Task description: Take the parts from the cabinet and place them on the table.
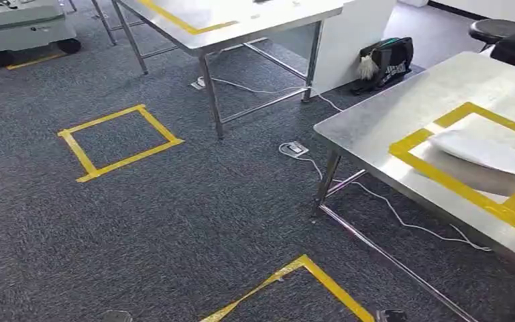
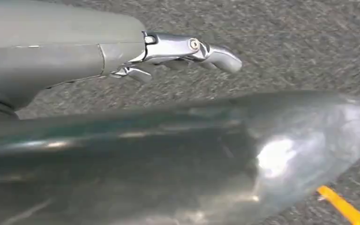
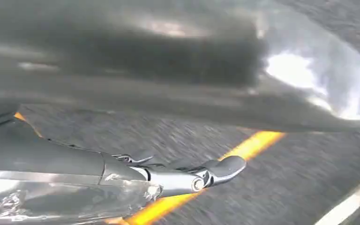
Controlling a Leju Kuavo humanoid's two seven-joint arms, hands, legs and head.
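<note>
A white curved part (image 1: pixel 488 151) lies on the steel table (image 1: pixel 382 127) at the right, inside a yellow tape frame (image 1: pixel 442 176). My left hand (image 2: pixel 178 51) hangs over grey carpet with its fingers stretched out and nothing in them. My right hand (image 3: pixel 192 176) likewise hangs above the carpet near a yellow tape line (image 3: pixel 243 150), fingers extended, holding nothing.
A second steel table (image 1: pixel 241 27) stands at the back. Two yellow tape squares (image 1: pixel 117 141) (image 1: pixel 302 288) mark the carpet. White cables (image 1: pixel 402 218) run across the floor under the right table. A black bag (image 1: pixel 385 60) leans against a white block, and a black stool (image 1: pixel 493 30) stands at the far right.
</note>
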